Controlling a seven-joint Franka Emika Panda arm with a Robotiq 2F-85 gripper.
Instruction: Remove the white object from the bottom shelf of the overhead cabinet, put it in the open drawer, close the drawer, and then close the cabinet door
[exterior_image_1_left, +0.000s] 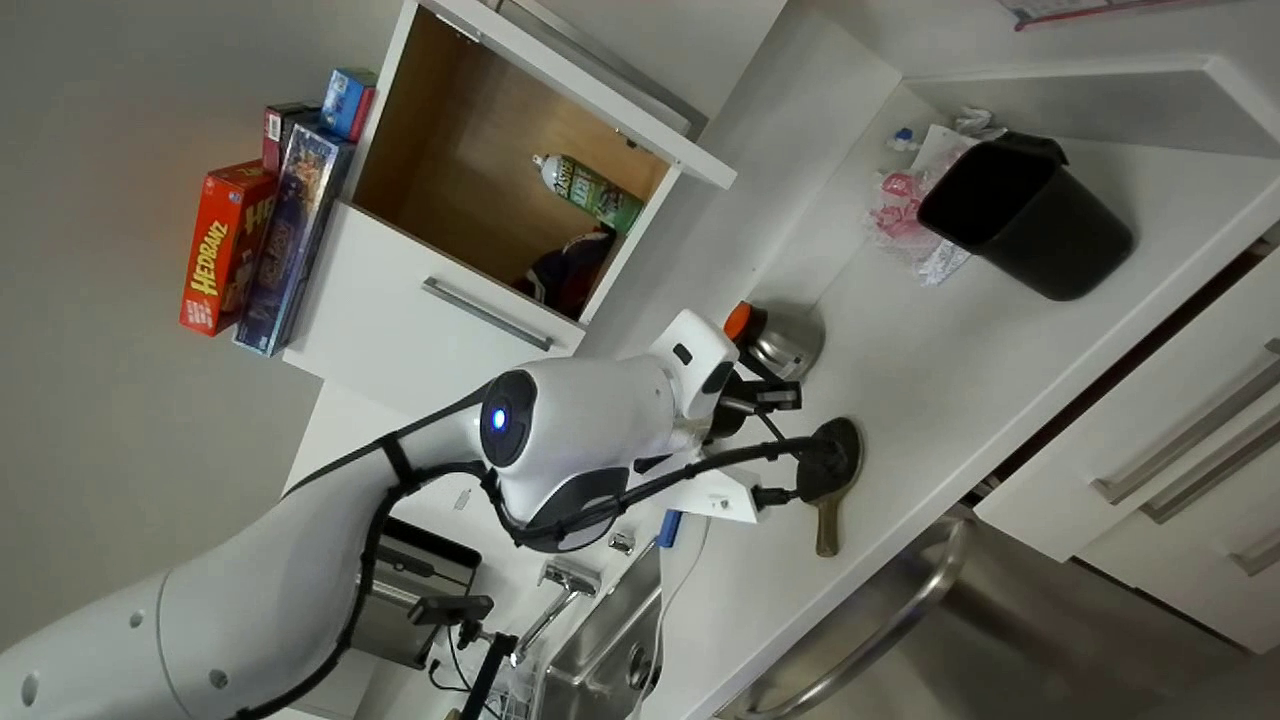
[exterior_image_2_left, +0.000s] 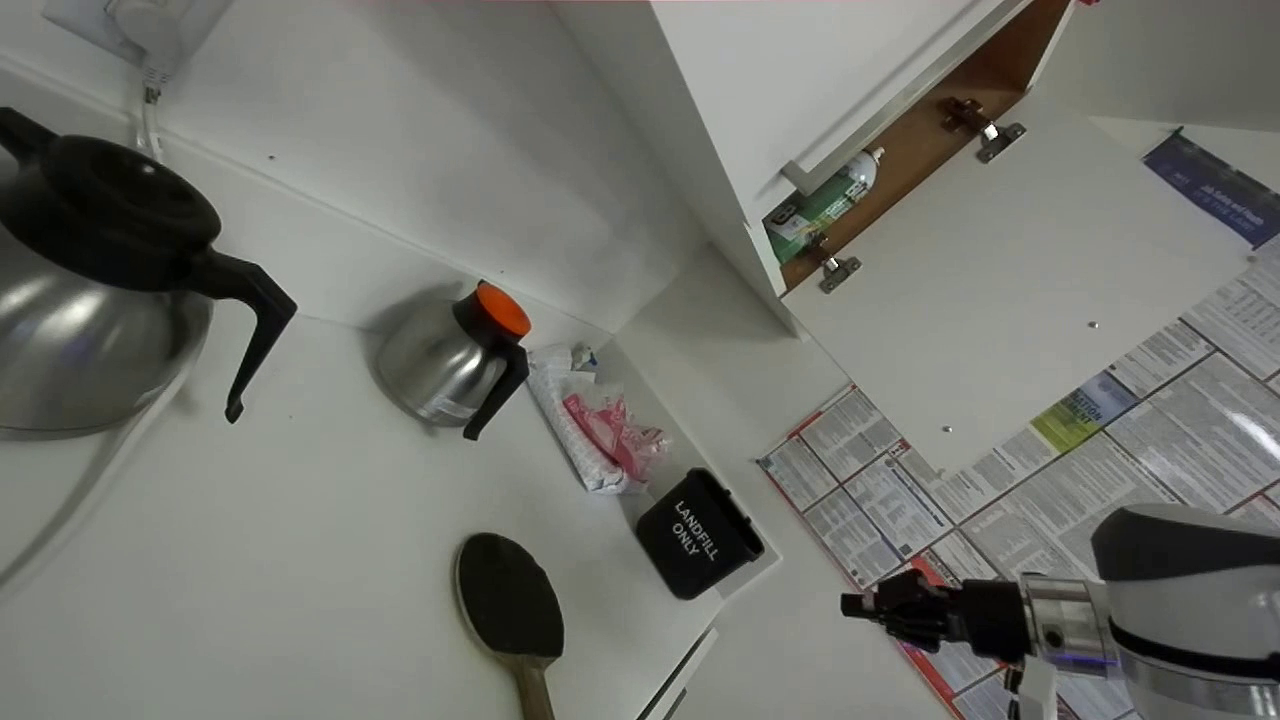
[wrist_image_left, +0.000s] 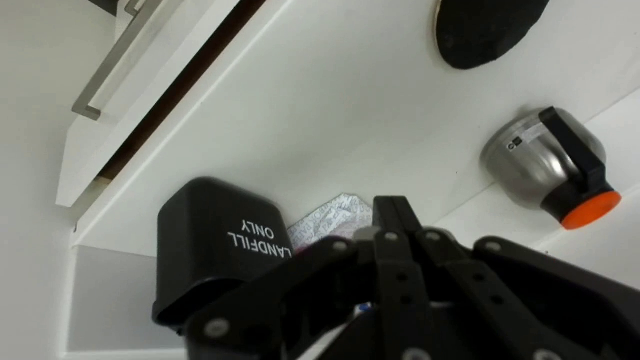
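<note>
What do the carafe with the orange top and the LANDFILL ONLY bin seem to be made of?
Carafe: shiny body, probably stainless steel, from its bright metallic highlights.
Bin: apparently matte black plastic, from its dull surface and rounded edges.

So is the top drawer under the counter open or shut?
Open: the wrist view shows a dark gap between the drawer front and the counter.

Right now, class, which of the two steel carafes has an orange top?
The carafe nearer the LANDFILL ONLY bin: its top is orange, while the other carafe, cut off at an exterior view's edge, has a black lid.
</note>
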